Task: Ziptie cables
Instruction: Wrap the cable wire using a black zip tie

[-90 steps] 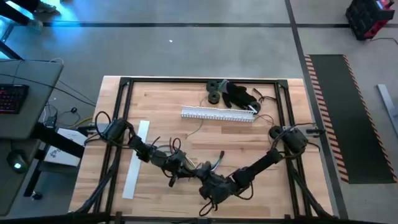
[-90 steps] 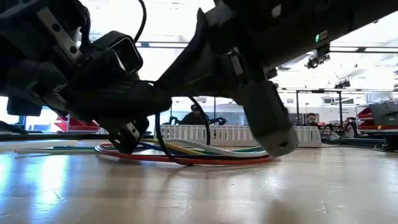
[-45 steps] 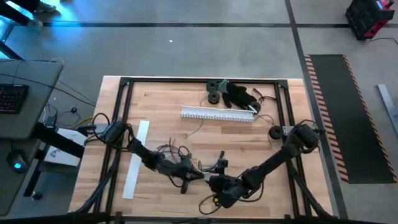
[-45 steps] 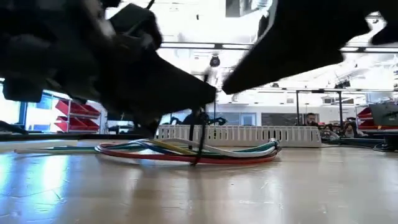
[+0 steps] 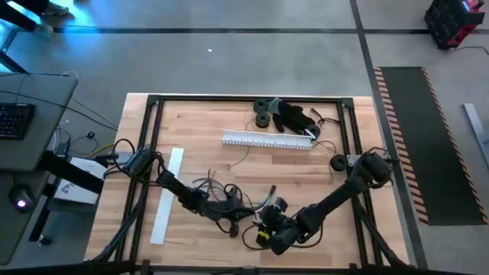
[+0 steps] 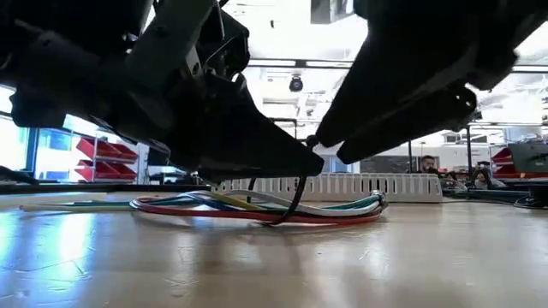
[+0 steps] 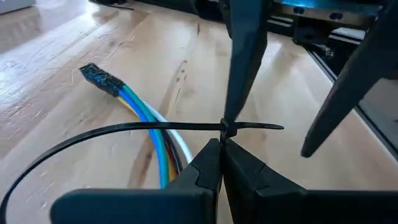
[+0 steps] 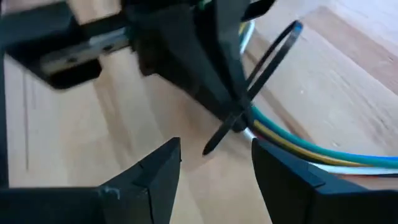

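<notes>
The left gripper pinched the zip tie at its head, looped round the cables near the table's near edge; the right gripper gaped beside the tail, best clamped and pulled straight.

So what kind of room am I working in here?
Probably a workshop or robotics lab: a wooden table inside a black frame, a concrete floor with a hazard-striped mat, red parts bins and a person seated at the back.
</notes>
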You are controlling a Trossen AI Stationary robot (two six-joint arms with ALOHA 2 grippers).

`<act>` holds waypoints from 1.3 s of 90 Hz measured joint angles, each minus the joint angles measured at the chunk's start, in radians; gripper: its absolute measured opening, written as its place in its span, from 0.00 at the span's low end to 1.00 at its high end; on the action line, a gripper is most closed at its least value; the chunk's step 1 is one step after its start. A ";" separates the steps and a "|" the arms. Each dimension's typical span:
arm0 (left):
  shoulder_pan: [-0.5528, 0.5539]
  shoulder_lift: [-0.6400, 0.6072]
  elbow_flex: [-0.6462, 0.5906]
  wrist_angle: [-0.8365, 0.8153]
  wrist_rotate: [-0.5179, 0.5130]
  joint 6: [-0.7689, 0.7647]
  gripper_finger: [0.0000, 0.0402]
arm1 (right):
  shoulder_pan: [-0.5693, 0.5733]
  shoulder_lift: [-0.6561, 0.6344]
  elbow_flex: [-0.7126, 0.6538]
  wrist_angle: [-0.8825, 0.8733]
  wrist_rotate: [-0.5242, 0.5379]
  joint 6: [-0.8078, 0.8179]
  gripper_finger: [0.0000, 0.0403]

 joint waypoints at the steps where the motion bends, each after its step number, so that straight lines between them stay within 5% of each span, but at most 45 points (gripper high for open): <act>1: 0.000 0.000 0.000 0.000 0.000 0.000 0.00 | -0.002 0.000 0.000 0.000 0.000 0.000 0.43; 18: -0.009 0.000 0.000 -0.002 -0.007 0.024 0.00 | -0.028 0.000 0.000 0.000 -0.005 0.001 0.31; 38: -0.020 0.000 0.000 -0.004 -0.029 0.051 0.00 | -0.035 0.000 0.000 0.000 -0.005 -0.048 0.03; 53: -0.012 0.000 0.000 0.001 -0.022 0.131 0.05 | -0.034 0.000 0.000 0.000 0.007 -0.079 0.01; 70: 0.012 -0.005 0.000 0.000 0.055 0.156 0.23 | -0.033 0.001 0.005 0.004 0.044 -0.065 0.00; 89: 0.042 -0.078 0.000 -0.140 0.265 -0.049 0.35 | -0.034 0.001 0.018 0.016 0.096 0.016 0.00; 117: -0.045 -0.176 -0.002 -0.247 0.121 -0.005 0.31 | -0.036 0.001 0.017 0.027 0.105 0.035 0.00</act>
